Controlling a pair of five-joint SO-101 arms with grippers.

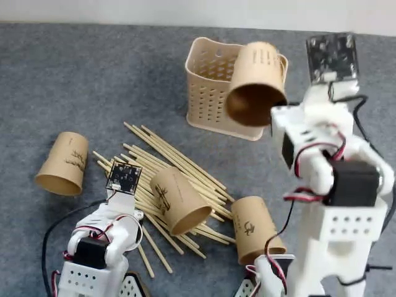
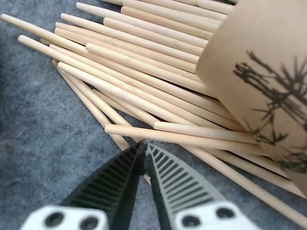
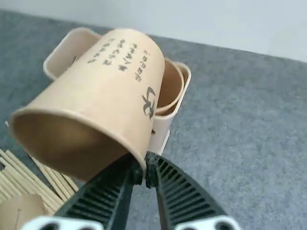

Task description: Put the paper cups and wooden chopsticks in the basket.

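- The held cup (image 3: 96, 115) carries columns of small dark characters and one larger brush-style mark on its brown paper wall; I leave them unread.
- The middle cup (image 2: 259, 72) bears a dark sprig-like drawing.
- The right jaws are closed on the held cup's (image 1: 257, 83) rim, one on each side of the wall. The cup hangs tilted in the air, mouth towards the near side, in front of the basket's (image 1: 207, 93) right end.
- The basket (image 3: 57, 62) is cream, perforated and upright at the far side of the table (image 1: 93, 74). Another cup (image 3: 171, 86) sits inside its end.
- The left jaws are closed on nothing, their tips just beside a crosswise stick of the chopsticks (image 2: 144, 72).
- The chopsticks (image 1: 173, 161) are pale wood and lie fanned in a loose pile mid-table.
- The middle cup (image 1: 178, 199) lies on its side on the pile. The left cup (image 1: 64, 164) lies apart on the grey cover. The near cup (image 1: 255, 229) lies beside the right arm's base.
- Bare grey cover stretches left of the basket.
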